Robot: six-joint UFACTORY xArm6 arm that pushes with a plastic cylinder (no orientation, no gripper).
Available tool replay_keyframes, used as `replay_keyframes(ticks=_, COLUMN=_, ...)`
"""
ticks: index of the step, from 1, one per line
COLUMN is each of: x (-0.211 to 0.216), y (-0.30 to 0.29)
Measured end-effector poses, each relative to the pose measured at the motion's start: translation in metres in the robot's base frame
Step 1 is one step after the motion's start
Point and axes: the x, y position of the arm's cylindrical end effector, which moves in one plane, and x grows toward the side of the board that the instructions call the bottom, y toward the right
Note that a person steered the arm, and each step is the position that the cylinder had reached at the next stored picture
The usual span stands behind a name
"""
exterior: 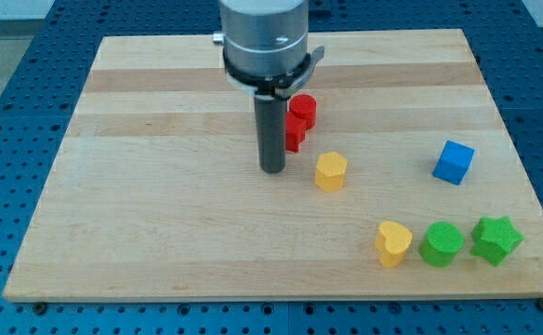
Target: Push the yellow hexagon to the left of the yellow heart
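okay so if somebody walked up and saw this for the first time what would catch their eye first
Probably the big grey arm head coming down from the view's top, with my tip resting on the pale wooden board, left of the yellow hexagon block. Red blocks sit just behind the rod. Next, the bright row at the view's lower right: yellow heart block, green round block, green star block, a blue cube above them.

One camera only — set high in front of the tabletop (160, 223), looking obliquely down, near enough that the board fills the view.

Yellow hexagon (330, 171), yellow heart (392, 243) (both plain), blue cube (453, 162).
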Motion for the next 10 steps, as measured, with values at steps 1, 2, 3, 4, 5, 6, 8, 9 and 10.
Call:
replay_keyframes(ticks=1, x=-0.022, y=0.034)
replay_keyframes(ticks=2, x=-0.022, y=0.063)
replay_keyframes(ticks=3, x=-0.014, y=0.066)
replay_keyframes(ticks=4, x=0.007, y=0.065)
replay_keyframes(ticks=5, x=0.026, y=0.064)
replay_keyframes(ticks=6, x=0.049, y=0.064)
replay_keyframes(ticks=8, x=0.072, y=0.061)
replay_keyframes(ticks=9, x=0.076, y=0.061)
replay_keyframes(ticks=10, x=0.08, y=0.061)
